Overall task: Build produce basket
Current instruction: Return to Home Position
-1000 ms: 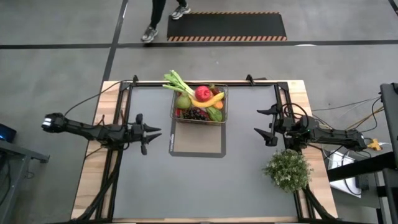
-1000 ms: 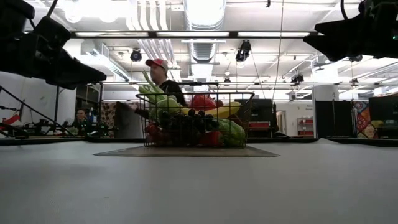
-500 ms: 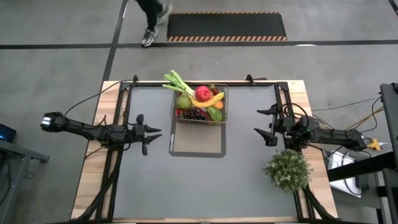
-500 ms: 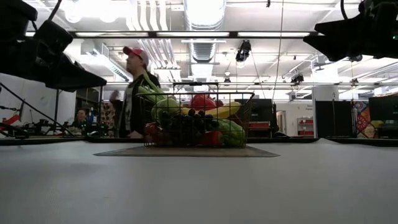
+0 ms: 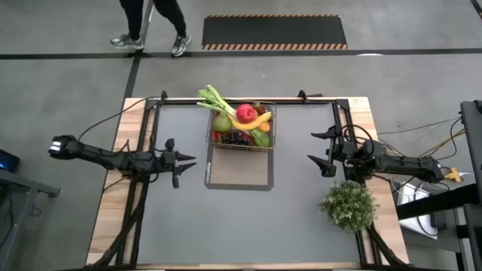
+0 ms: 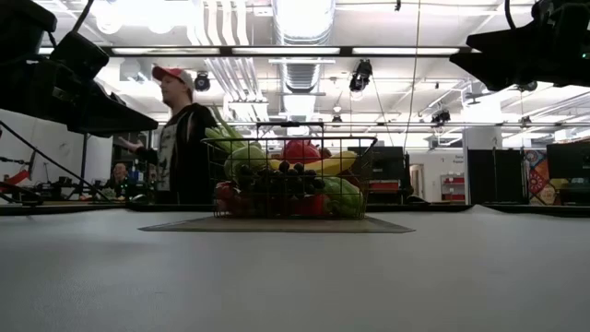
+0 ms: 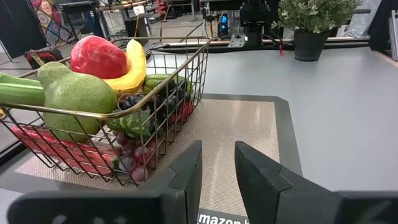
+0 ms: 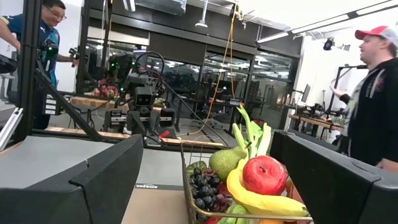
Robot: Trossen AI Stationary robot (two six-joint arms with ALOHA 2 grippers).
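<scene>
- The person (image 6: 180, 138) beyond the far edge of the table (image 5: 301, 218) walked left, from behind the basket (image 6: 290, 175) to clear of its left side.
- Their legs (image 5: 151, 19) went left, away from the striped floor mat (image 5: 275, 31).

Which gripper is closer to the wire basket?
Left. The left gripper is just beyond the wire basket's left side; the right gripper is farther off its right side.

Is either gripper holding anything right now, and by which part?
Nothing. The left gripper and right gripper are both empty, fingers apart, each to one side of the filled basket.
</scene>
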